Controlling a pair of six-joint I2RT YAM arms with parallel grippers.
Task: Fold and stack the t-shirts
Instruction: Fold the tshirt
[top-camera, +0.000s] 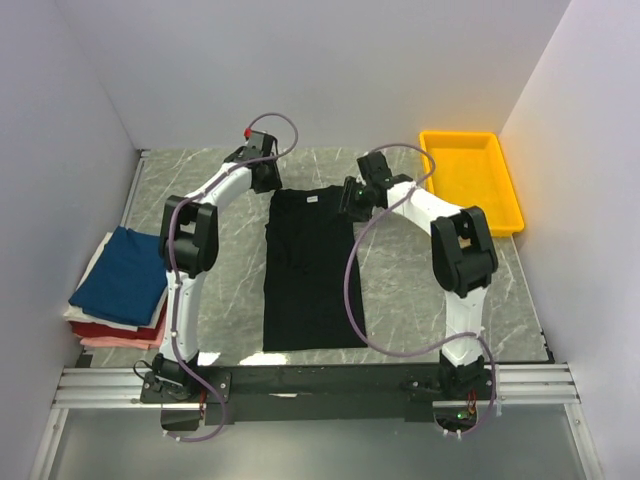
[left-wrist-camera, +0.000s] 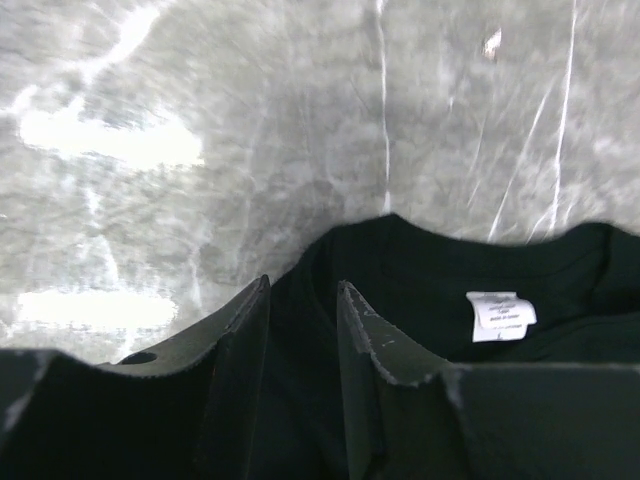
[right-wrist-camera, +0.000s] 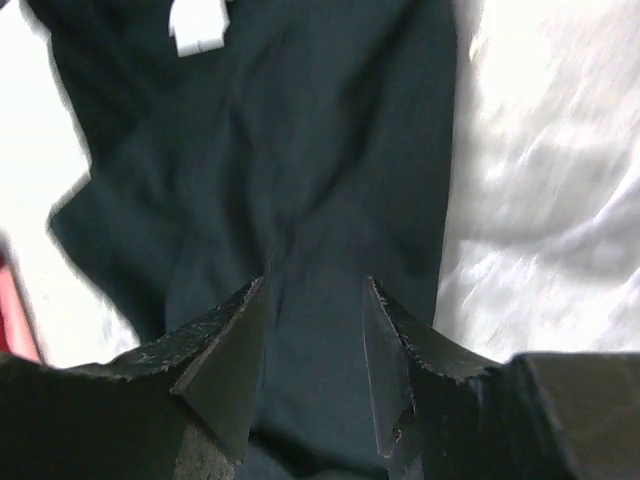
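Observation:
The black t-shirt (top-camera: 310, 270) lies flat on the marble table as a long narrow strip, collar at the far end, with its white neck label (top-camera: 311, 199) showing. My left gripper (top-camera: 268, 178) is at the shirt's far left corner; in the left wrist view its jaws (left-wrist-camera: 303, 288) stand a little apart with black cloth (left-wrist-camera: 420, 270) between them, near the label (left-wrist-camera: 500, 315). My right gripper (top-camera: 350, 195) is at the far right corner; its jaws (right-wrist-camera: 315, 285) stand apart over the cloth (right-wrist-camera: 300, 150). A folded stack sits at the left: navy-blue (top-camera: 122, 275) on top, red (top-camera: 110, 328) and pink (top-camera: 115, 343) below.
A yellow plastic tray (top-camera: 468, 175) stands at the back right by the wall. White walls close in the table on the left, back and right. The arm bases and a metal rail (top-camera: 320, 385) run along the near edge.

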